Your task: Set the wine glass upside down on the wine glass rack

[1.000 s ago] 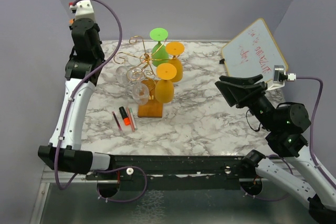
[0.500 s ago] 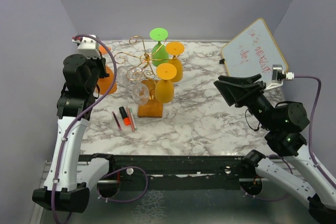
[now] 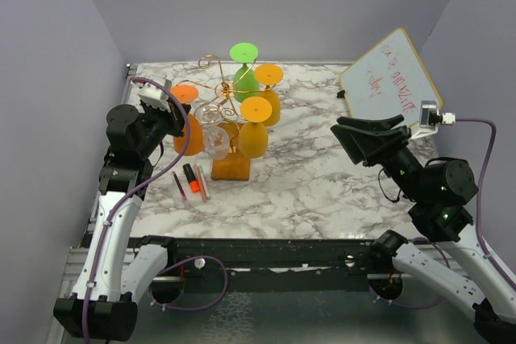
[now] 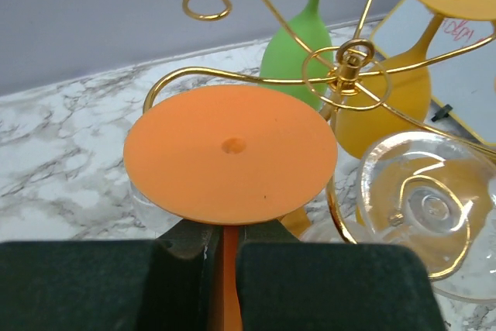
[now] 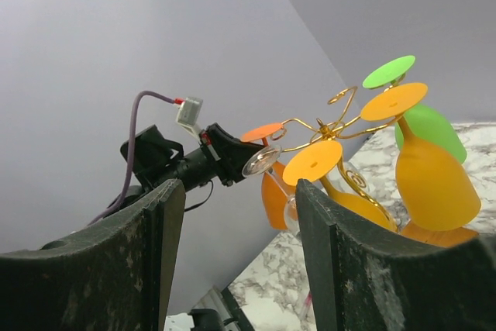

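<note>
**Top view:** left hand [image 3: 171, 114] is closed on the stem of the orange wine glass [image 3: 187, 125]. The glass is inverted, foot up, just left of the rack [image 3: 228, 110] and near its left curled arms. Can't tell from here whether glass and wire touch. The rack's wooden base [image 3: 231, 168] sits mid-counter. A green glass [image 3: 244, 78], two yellow glasses [image 3: 266, 102] and clear glasses [image 3: 214, 136] hang on the rack. Pens [image 3: 191, 181] lie just beside the base, front-left. The left arm is close to the counter's [image 3: 306, 175] left edge. Bare marble lies right of the rack. Right hand [image 3: 367, 136] is partly open and holds nothing, well apart from the rack. A whiteboard [image 3: 391, 76] leans at the rear right.

**Left wrist:** left hand [image 4: 223, 277] has its pads pinched on the orange stem. The orange wine glass [image 4: 231, 153] shows its foot disc facing up. A gold rack [image 4: 345, 67] arm curves behind the disc; contact unclear. A clear glass [image 4: 422, 207] is near on the right.

**Right wrist:** right hand [image 5: 236, 269] has its fingers spread with only air between. Far off are the rack [image 5: 325, 125], the orange wine glass [image 5: 271, 187] and the left hand [image 5: 225, 156] beside it.
</note>
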